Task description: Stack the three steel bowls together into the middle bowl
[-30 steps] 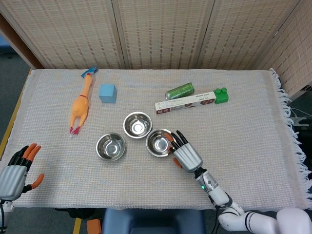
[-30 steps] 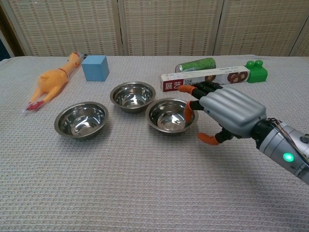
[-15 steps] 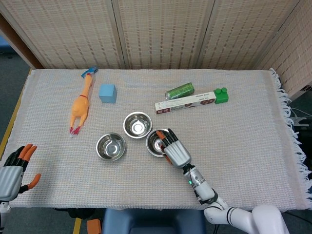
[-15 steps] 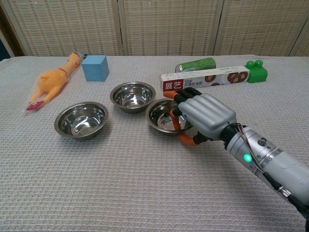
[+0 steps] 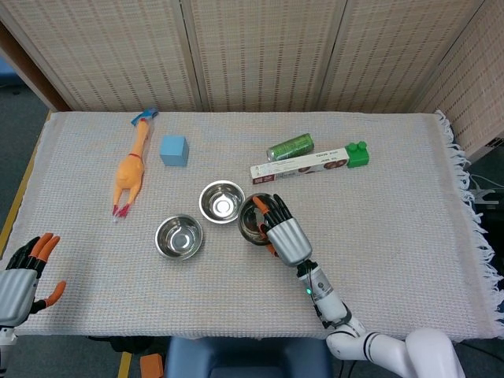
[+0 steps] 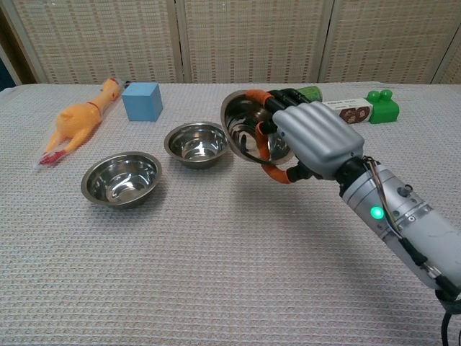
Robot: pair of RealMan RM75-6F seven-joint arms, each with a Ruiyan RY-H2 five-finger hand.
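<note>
Three steel bowls are in view. The middle bowl (image 5: pixel 221 201) (image 6: pixel 196 143) stands on the cloth. The left bowl (image 5: pixel 179 236) (image 6: pixel 121 177) stands nearer the front. My right hand (image 5: pixel 282 234) (image 6: pixel 313 140) grips the third bowl (image 5: pixel 252 219) (image 6: pixel 245 131) by its rim and holds it lifted off the table, tilted with its opening facing left, just right of the middle bowl. My left hand (image 5: pixel 21 277) hangs open off the table's front left corner, holding nothing; the chest view does not show it.
A rubber chicken (image 5: pixel 130 172) (image 6: pixel 75 121) and a blue cube (image 5: pixel 174 150) (image 6: pixel 142 101) lie at the back left. A green can (image 5: pixel 290 146), a long box (image 5: pixel 303 165) (image 6: pixel 346 109) and a green block (image 5: pixel 357 153) (image 6: pixel 382 106) lie behind my right hand.
My right hand closed on the right bowl's rim and raised it off the cloth, tipping it up beside the middle bowl. My left hand stayed low at the front left.
</note>
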